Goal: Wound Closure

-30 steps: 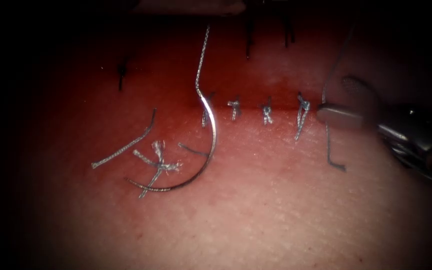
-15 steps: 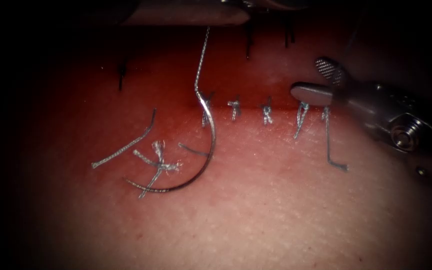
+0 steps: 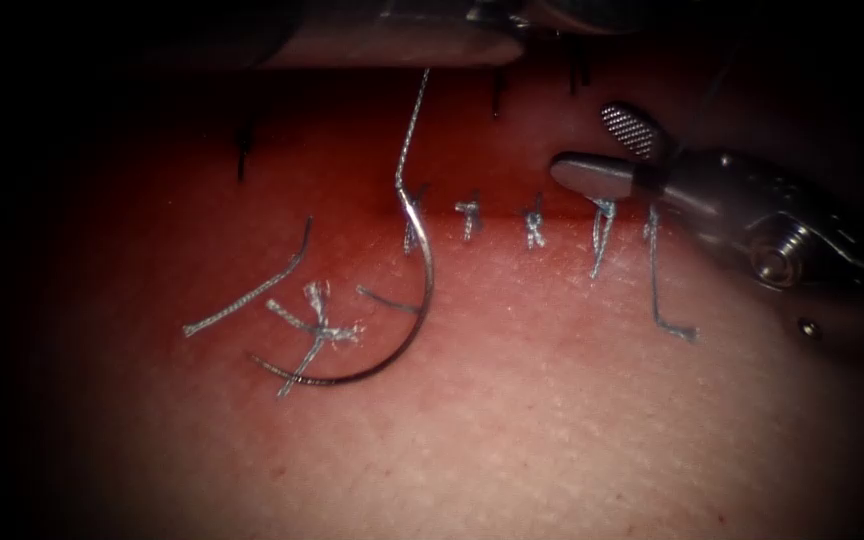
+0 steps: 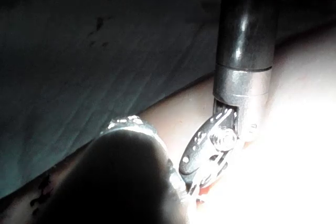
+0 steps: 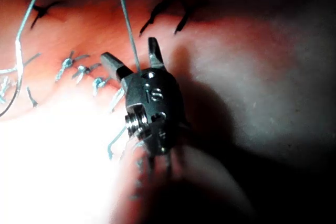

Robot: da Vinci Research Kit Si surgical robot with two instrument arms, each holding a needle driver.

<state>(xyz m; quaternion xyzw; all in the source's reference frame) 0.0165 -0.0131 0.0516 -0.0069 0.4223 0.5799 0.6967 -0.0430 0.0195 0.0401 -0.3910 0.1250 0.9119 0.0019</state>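
Right hand (image 3: 607, 150) was open and empty above the stitched cut (image 3: 512, 212); left hand's state can't tell. Needle (image 3: 422, 290) lay free on the tissue (image 3: 552, 420), left end. Risk: open jaws snagging taut thread (image 3: 410, 135), dragging needle

The light falls as one bright pool in the middle of the endoscope view and fades to black at every edge. In the left wrist view a dark grey-green cloth (image 4: 94, 66) with faint creases lies as backdrop, in dim shadow. In the right wrist view the glare is strong on one side and deep shadow covers the other.
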